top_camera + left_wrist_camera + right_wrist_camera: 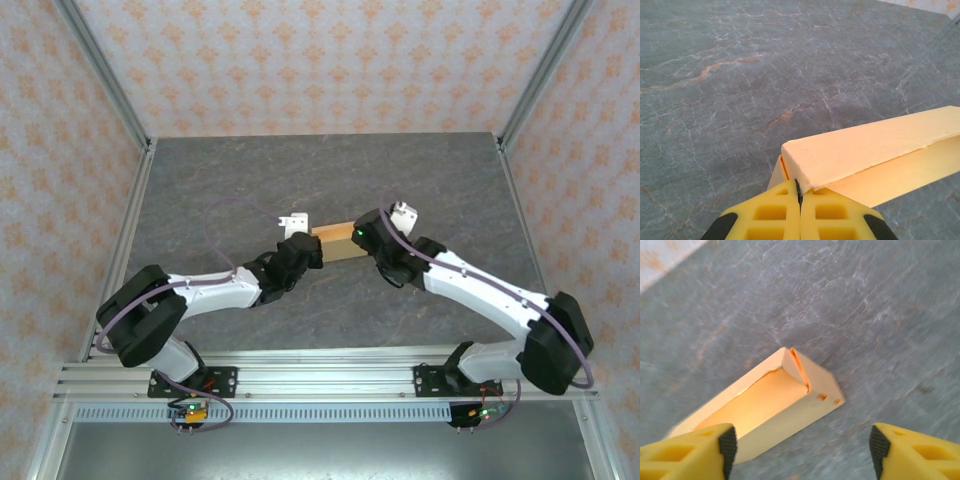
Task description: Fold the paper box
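At the paper box's [338,242] left end, your left claw [799,192] pinches its edge. Over the other end your right claw [802,440] gapes; grey worktop [740,75] surrounds.

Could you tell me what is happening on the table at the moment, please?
Two robot arms are working on the paper box, which lies in the middle of the table, partly folded into a long shape with its inside open to view. The left pincer is closed at one end corner, apparently pinching a thin cardboard edge. The right pincer is wide open, hovering by the other end without touching it. The folding is not finished.
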`<act>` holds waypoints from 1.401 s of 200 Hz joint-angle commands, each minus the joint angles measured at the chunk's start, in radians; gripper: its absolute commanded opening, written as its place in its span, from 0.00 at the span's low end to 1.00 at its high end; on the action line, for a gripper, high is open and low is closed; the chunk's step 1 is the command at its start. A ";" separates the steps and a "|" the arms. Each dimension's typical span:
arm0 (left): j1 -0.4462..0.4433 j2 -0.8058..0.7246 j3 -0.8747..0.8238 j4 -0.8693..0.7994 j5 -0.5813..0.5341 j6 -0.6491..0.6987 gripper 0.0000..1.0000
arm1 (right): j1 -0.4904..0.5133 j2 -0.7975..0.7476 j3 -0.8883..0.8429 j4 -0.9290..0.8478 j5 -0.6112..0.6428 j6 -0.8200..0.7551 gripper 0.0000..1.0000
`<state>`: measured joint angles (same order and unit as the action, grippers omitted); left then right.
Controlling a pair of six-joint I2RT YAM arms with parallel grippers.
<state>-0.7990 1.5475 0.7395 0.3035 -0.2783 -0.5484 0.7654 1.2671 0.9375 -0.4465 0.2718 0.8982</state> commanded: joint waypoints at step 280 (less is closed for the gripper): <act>0.040 -0.296 -0.028 -0.094 0.144 0.178 0.83 | -0.221 0.315 -0.277 0.621 -0.369 0.678 0.48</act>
<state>-0.8261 1.1717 0.6601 0.2840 -0.2085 -0.3901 0.5434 1.5463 0.7212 0.3149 -0.1234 1.6115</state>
